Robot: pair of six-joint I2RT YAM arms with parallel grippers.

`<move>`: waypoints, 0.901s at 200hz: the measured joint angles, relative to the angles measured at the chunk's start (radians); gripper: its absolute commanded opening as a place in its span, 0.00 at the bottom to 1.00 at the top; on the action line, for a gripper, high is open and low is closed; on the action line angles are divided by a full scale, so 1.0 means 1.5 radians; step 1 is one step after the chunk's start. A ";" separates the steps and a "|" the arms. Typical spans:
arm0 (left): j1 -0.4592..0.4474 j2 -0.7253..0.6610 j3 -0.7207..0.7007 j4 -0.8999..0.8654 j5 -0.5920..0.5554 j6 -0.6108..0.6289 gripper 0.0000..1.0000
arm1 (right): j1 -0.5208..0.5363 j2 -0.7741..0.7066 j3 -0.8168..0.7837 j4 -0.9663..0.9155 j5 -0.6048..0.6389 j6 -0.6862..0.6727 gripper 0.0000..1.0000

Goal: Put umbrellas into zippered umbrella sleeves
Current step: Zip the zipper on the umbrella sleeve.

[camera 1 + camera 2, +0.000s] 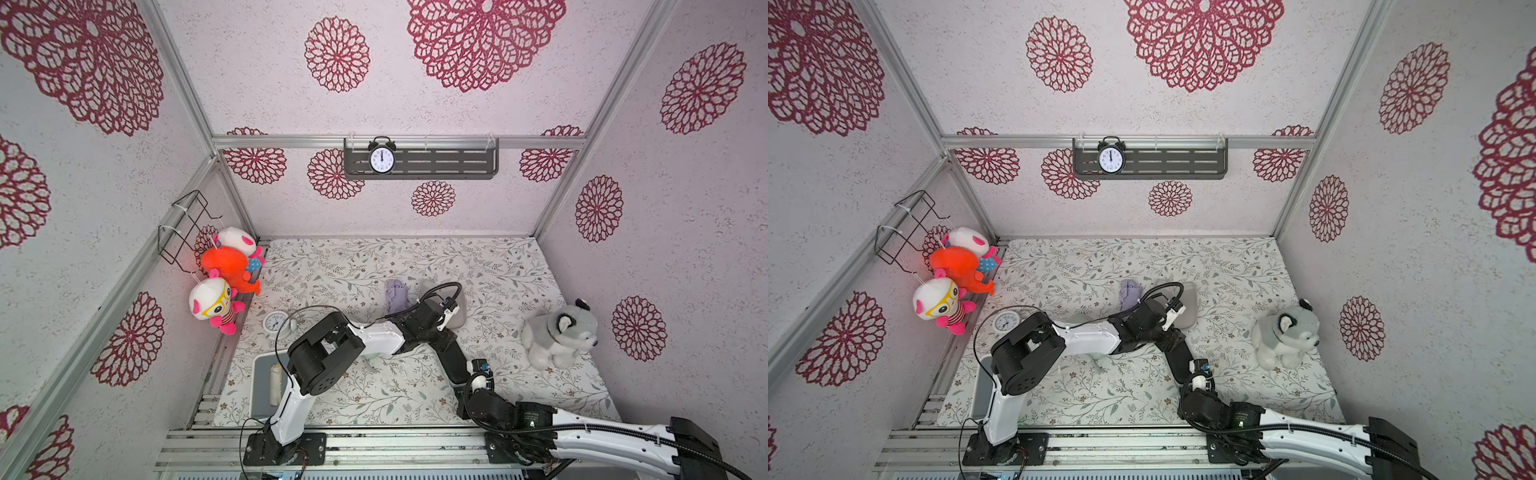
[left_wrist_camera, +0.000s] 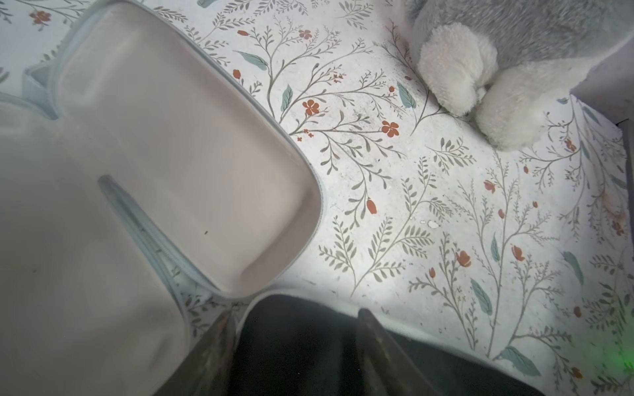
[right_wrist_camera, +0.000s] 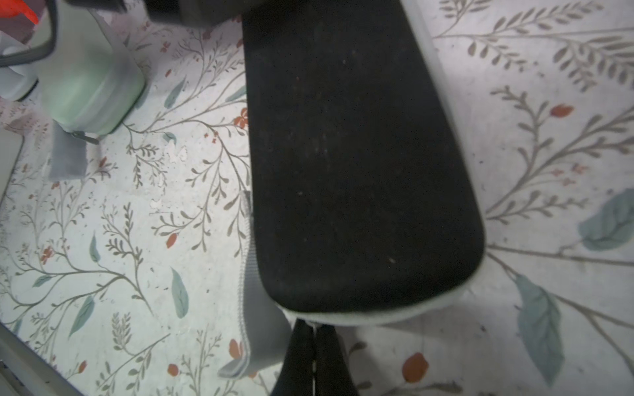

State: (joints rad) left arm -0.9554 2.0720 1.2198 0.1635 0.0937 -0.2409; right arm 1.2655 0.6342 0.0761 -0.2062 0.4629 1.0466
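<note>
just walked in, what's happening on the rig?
Both arms work the black sleeve: the right pincer is shut at its end rim, and the left pincer hovers open over its other end. Beside it an open sleeve lies grey lining up, empty. The lilac umbrella lies loose on the table, unsleeved.

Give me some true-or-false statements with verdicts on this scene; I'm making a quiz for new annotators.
1. The right gripper is shut. True.
2. The husky plush lies in the grey tray. False: it sits on the table, well apart from the tray.
3. An umbrella lies in the open sleeve. False: the lining in view is bare.
4. The alarm clock stands on the wall shelf. True.
</note>
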 measured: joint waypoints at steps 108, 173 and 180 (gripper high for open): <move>-0.014 0.007 -0.050 0.101 -0.134 -0.147 0.34 | 0.025 0.196 0.077 0.060 0.008 -0.041 0.00; -0.024 0.002 -0.085 0.143 -0.174 -0.208 0.30 | 0.020 0.193 0.072 0.100 -0.032 -0.052 0.00; -0.025 0.000 -0.090 0.146 -0.178 -0.210 0.30 | 0.016 0.191 0.072 0.100 -0.040 -0.054 0.00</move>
State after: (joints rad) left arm -0.9928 2.0716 1.0855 0.3820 -0.1726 -0.5552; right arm 1.2896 0.9203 0.1844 -0.0566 0.4030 0.9653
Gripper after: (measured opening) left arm 0.306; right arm 0.052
